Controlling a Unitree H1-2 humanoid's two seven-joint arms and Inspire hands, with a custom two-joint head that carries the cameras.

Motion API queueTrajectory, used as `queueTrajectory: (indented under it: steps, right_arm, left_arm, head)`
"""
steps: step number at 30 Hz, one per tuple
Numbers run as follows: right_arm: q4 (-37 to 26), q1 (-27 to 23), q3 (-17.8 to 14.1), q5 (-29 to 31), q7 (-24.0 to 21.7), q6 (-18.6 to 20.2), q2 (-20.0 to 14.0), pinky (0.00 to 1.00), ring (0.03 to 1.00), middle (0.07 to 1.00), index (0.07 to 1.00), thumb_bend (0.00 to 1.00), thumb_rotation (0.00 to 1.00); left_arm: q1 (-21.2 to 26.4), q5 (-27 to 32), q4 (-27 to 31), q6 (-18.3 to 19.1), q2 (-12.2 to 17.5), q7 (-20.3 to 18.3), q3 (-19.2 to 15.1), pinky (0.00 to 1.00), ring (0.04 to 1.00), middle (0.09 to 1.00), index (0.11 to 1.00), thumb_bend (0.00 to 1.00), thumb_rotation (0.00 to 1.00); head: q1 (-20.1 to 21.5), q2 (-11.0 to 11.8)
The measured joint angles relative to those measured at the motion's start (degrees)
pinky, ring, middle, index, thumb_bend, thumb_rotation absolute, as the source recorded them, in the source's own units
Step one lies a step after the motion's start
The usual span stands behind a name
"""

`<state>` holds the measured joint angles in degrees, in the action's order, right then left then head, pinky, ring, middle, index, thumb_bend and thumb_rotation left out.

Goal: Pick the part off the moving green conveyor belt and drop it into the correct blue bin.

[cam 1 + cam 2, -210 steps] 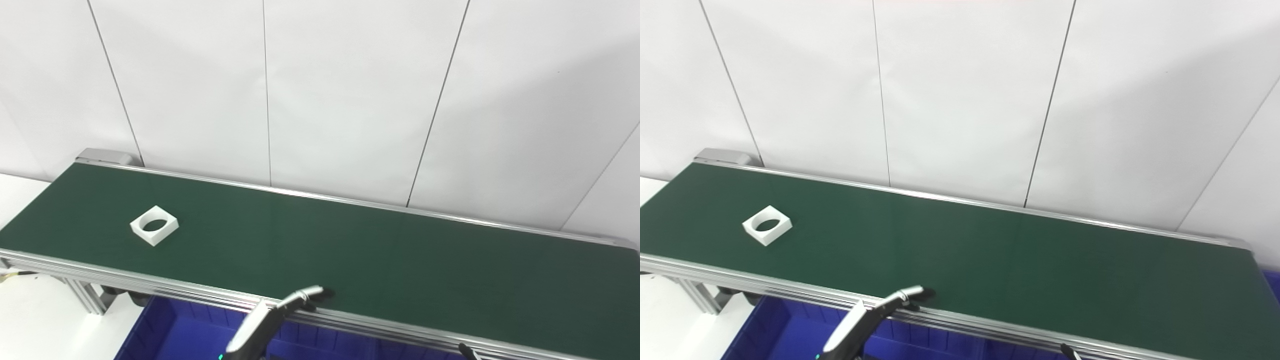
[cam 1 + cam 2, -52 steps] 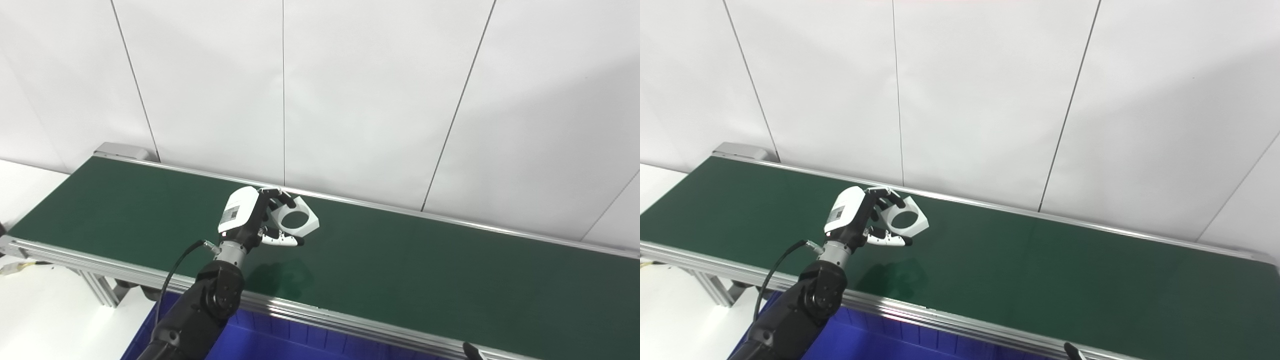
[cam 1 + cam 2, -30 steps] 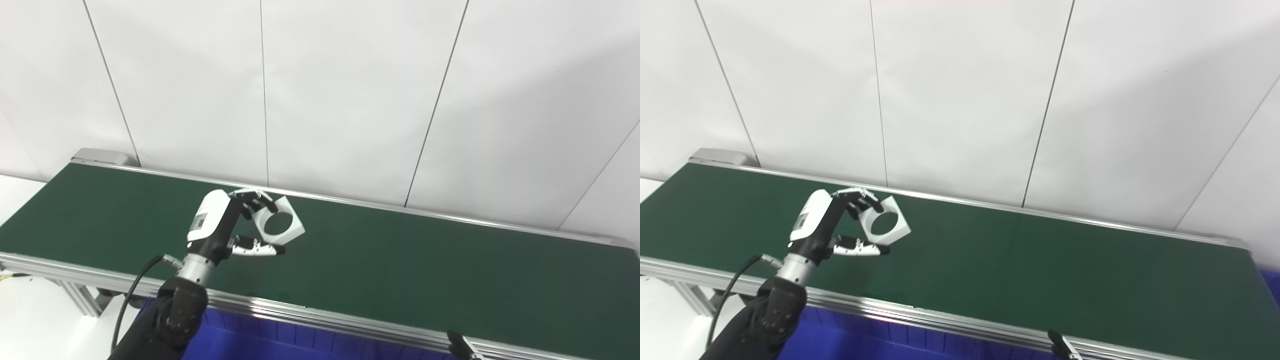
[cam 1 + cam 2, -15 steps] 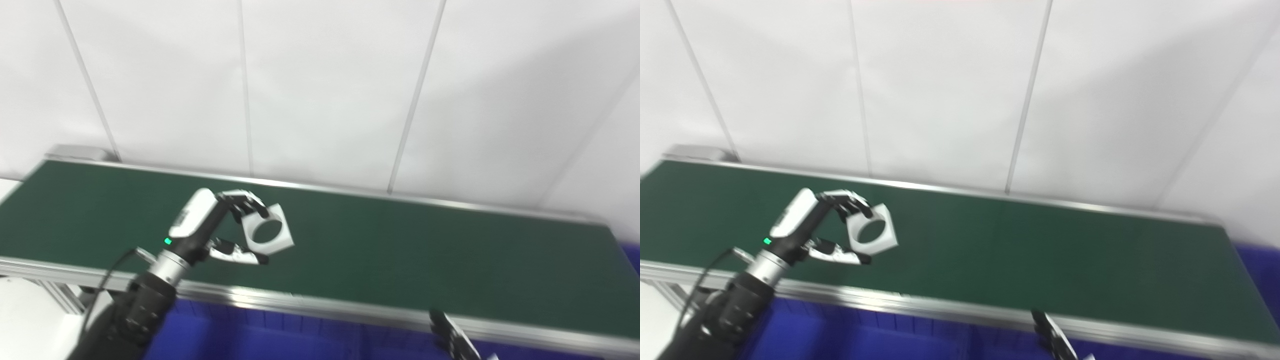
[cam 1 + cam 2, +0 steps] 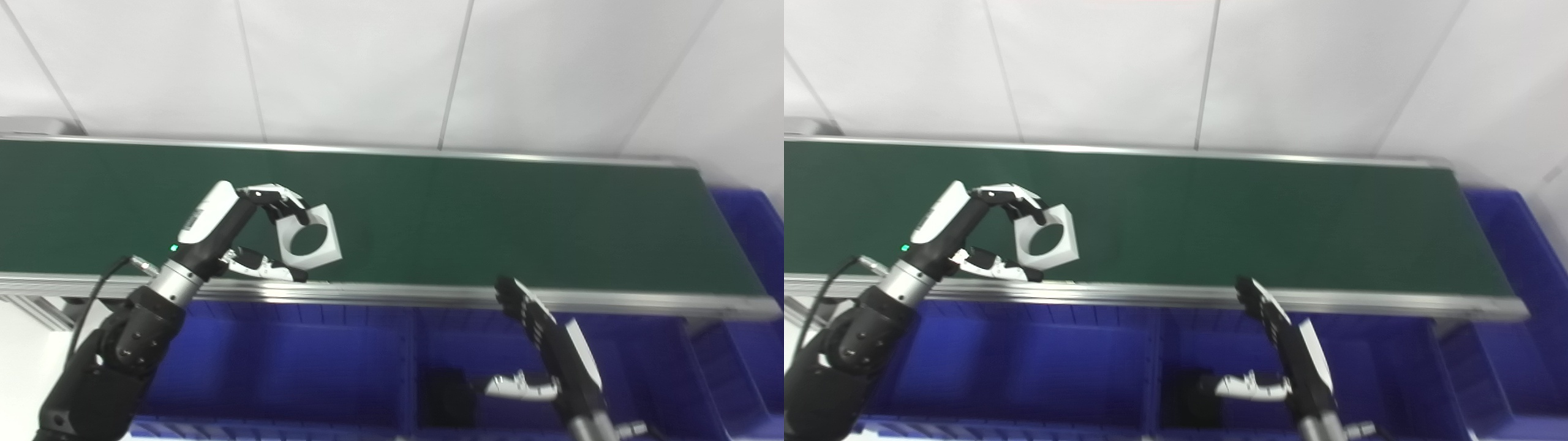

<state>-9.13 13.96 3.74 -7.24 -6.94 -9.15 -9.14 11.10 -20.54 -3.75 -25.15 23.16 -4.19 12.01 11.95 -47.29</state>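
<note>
A white panelled wall [image 5: 367, 61] stands behind the green belt [image 5: 490, 214], which spans the view with a silver rail [image 5: 398, 294] along its near edge. Below the rail lie blue bins [image 5: 275, 367], a divider between them; another bin [image 5: 753, 233] sits past the belt's right end. The left hand [image 5: 236, 229] pinches the white part [image 5: 308, 237] between fingers above and thumb below, above the rail. The right hand [image 5: 545, 349] hangs over a bin, fingers spread, holding nothing.
</note>
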Motion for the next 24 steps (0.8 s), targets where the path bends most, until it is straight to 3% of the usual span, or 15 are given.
queueTrajectory:
  steps: [11,18,24]
  right_arm:
    - [-1.62,-0.69,-0.26,0.81,-0.28,0.67,-0.46,0.84,0.873,0.896,0.894,0.99,0.22]
    - [-1.96,-0.80,-0.26,0.83,-0.32,1.82,-0.48,0.84,0.870,0.895,0.894,0.99,0.23]
    - [-2.81,-0.79,-0.25,0.83,-0.34,2.53,-0.51,0.85,0.868,0.893,0.893,0.98,0.23]
  left_arm:
    - [-3.21,0.43,2.35,-0.01,0.05,-4.02,2.73,0.44,0.427,0.501,0.517,0.50,0.00]
    - [-3.27,1.17,2.73,-0.01,1.50,-7.25,5.91,0.45,0.419,0.505,0.526,0.50,0.00]
    - [-4.14,-1.39,2.76,0.13,1.82,-9.29,6.31,0.49,0.433,0.505,0.514,0.50,0.00]
  head:
    - [0.35,-2.28]
    - [0.35,-2.55]
    - [0.35,-2.55]
